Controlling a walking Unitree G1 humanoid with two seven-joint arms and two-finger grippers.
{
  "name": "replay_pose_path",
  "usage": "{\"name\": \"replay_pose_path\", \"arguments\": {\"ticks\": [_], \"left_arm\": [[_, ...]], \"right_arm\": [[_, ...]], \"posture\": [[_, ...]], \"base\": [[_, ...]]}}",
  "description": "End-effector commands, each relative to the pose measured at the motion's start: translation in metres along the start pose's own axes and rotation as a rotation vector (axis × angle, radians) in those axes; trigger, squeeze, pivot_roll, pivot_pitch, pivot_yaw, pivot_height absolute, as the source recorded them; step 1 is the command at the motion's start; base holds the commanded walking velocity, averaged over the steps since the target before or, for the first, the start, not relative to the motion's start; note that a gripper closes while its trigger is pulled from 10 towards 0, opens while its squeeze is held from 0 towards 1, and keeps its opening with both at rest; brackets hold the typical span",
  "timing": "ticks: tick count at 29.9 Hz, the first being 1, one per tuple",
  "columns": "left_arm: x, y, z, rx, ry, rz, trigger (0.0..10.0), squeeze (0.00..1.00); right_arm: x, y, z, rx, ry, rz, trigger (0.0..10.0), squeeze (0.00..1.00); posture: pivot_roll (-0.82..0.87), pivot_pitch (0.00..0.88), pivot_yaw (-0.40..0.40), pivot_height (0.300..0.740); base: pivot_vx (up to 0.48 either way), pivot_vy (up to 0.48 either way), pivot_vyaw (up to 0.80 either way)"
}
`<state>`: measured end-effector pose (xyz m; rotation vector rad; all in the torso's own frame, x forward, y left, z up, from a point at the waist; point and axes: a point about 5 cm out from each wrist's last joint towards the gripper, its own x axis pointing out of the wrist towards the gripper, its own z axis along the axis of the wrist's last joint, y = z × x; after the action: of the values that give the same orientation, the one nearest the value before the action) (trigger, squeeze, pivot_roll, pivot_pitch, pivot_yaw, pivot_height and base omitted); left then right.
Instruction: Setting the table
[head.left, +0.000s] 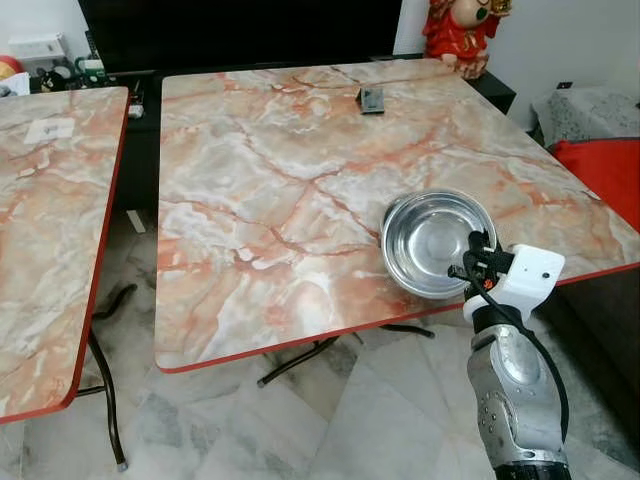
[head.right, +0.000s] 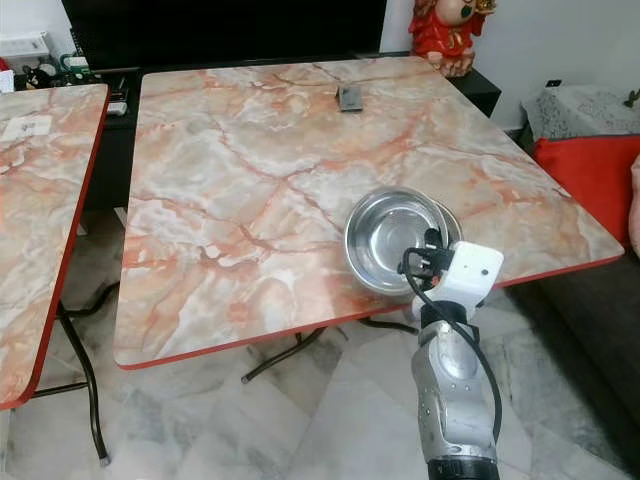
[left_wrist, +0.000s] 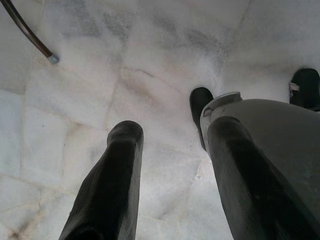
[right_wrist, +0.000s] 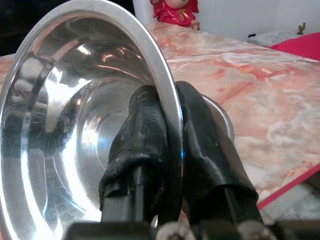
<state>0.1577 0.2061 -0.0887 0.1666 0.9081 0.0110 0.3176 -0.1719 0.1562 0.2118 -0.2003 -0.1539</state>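
Marble-patterned table (head.left: 270, 200) over pale tiled floor (head.left: 380, 420); right fingers (right_wrist: 145, 150) pinch steel bowl (head.left: 430, 238) rim, left fingers (left_wrist: 115, 180) spread wide.

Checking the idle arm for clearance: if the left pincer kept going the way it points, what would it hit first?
Most likely the marble floor: the left pincer points down at bare tiles, open, beside the robot's own grey leg.

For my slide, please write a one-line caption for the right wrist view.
Right end effector clamps the rim of a steel bowl above the marble-patterned table.
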Motion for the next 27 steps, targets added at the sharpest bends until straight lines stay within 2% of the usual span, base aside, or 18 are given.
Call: {"name": "replay_pose_path", "arguments": {"ticks": [1, 12, 18, 27], "left_arm": [[-0.002, -0.012, -0.01, -0.001, 0.035, -0.036, 10.0, 0.0], [-0.005, -0.014, -0.016, -0.002, 0.041, -0.034, 10.0, 0.0], [-0.008, -0.015, -0.026, 0.002, 0.064, -0.035, 10.0, 0.0], [-0.004, -0.004, -0.013, 0.008, 0.035, -0.027, 10.0, 0.0]], "right_arm": [[0.0, -0.005, 0.002, -0.001, -0.01, -0.014, 10.0, 0.0], [0.0, -0.003, 0.004, 0.006, -0.02, -0.005, 10.0, 0.0], [0.0, -0.002, 0.005, 0.012, -0.031, 0.0, 10.0, 0.0], [0.0, -0.001, 0.005, 0.012, -0.033, 0.005, 10.0, 0.0]], "posture": [[-0.04, 0.142, -0.034, 0.74], [-0.04, 0.142, -0.034, 0.74], [-0.04, 0.144, -0.033, 0.74], [-0.04, 0.144, -0.033, 0.74]], "base": [[0.0, 0.0, 0.0], [0.0, 0.0, 0.0], [0.274, 0.0, 0.0], [0.315, 0.0, 0.0]]}}
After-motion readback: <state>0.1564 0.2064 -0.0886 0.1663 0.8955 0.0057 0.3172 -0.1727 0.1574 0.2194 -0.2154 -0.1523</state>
